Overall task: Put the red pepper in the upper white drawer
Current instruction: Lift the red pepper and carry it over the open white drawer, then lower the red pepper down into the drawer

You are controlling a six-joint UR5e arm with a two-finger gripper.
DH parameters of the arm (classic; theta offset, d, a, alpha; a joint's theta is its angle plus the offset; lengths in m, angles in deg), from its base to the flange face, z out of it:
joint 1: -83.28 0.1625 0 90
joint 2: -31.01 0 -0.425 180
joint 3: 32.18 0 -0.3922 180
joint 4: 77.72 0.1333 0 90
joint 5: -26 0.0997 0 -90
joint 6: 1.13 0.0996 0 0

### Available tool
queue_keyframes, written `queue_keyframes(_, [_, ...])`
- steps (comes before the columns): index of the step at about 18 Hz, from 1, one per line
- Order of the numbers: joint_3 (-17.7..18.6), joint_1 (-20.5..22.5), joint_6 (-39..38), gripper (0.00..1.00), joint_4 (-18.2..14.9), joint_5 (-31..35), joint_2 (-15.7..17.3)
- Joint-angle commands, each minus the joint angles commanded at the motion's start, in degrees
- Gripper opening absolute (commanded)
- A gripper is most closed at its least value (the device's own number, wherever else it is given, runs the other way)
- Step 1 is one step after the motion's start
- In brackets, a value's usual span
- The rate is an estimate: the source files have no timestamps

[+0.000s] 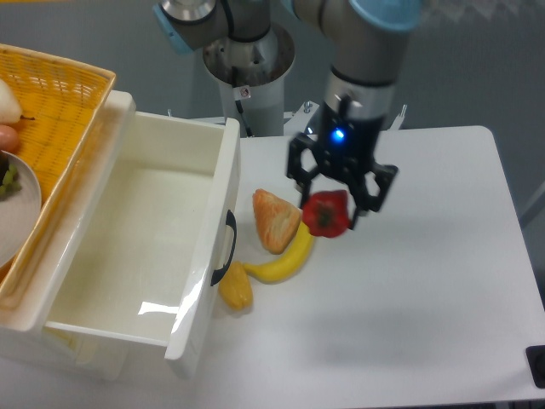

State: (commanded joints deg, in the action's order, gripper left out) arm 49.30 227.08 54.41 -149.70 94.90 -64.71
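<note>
- The worktop (426, 324) is a white surface filling the right and lower part of the view, seen from above and in front.
- The upper white drawer (128, 247) stands open at about 9 o'clock from the middle of the view; its deep white inside shows nothing in it, and a dark curved handle (226, 247) sits on the front wall that faces the fruit.
- A yellow wicker basket (51, 128) lies against the drawer's far left wall at about 10 o'clock, cut off by the edge; a grey plate and pale fruit show at that edge, too cropped to name surely.
- The robot arm (362, 60) comes down from 12 o'clock, grey with light blue joint caps; a small blue light glows on its wrist. A small label on the arm's base column is too small to read.
- The hand (328, 213) hangs above the worktop near the middle of the view, its dark fingers clenched around the red pepper (327, 215).
- The red pepper is held in the air, dark stem showing, just above the far tip of a banana (285, 254) and well apart from the drawer.
- The banana lies on the worktop at 6 o'clock from the hand.
- An orange-brown pastry (274, 220) lies just beside the banana, at 9 o'clock from the pepper.
- A yellow pepper (235, 290) lies at the banana's near end, close to the drawer front.
</note>
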Motion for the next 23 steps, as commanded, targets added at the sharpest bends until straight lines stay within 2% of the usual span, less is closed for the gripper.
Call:
queue_keyframes(9, [4.2, -7.1, 0.3, 0.07, 0.5, 0.9, 4.2])
queue_keyframes(12, [4.7, -9.8, 1.3, 0.06, 0.4, 1.0, 4.1])
queue_keyframes(18, [5.8, -14.8, 8.9, 0.06, 0.2, 4.8, 3.3])
queue_keyframes(23, [5.6, -17.7, 13.1, 0.07, 0.1, 9.1, 0.5])
